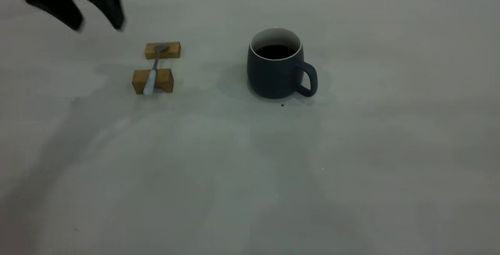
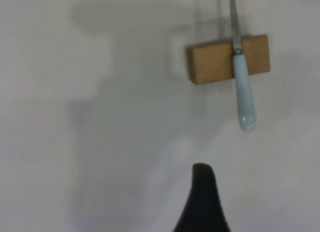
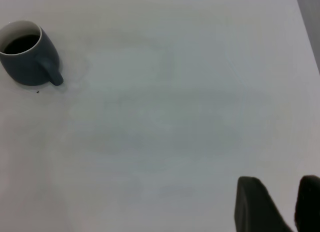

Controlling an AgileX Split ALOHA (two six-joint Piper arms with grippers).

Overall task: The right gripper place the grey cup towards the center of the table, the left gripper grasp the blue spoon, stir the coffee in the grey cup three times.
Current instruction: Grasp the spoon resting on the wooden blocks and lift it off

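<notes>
— Cup (image 1: 276, 67) placed?
— Yes, grey cup sits mid-frame, coffee (image 1: 275, 51) inside. My left gripper (image 1: 95, 22) hovers upper left, spread, empty.
— Next?
— Drop onto the blue spoon (image 1: 150, 80) across 2 wooden blocks (image 1: 153, 81).

A matt, smooth, pale finish is shown by the table (image 1: 351, 169). The cup (image 1: 275, 73) looks ceramic, with a matt slate-grey outside and a smoother white inside; a glossy dark surface is shown by the coffee (image 1: 275, 51). The spoon (image 1: 152, 71) is made of dull grey metal at bowl and neck, with a smooth pale blue handle, perhaps plastic. The 2 blocks (image 1: 153, 81) appear as plain, unvarnished wood.
</notes>
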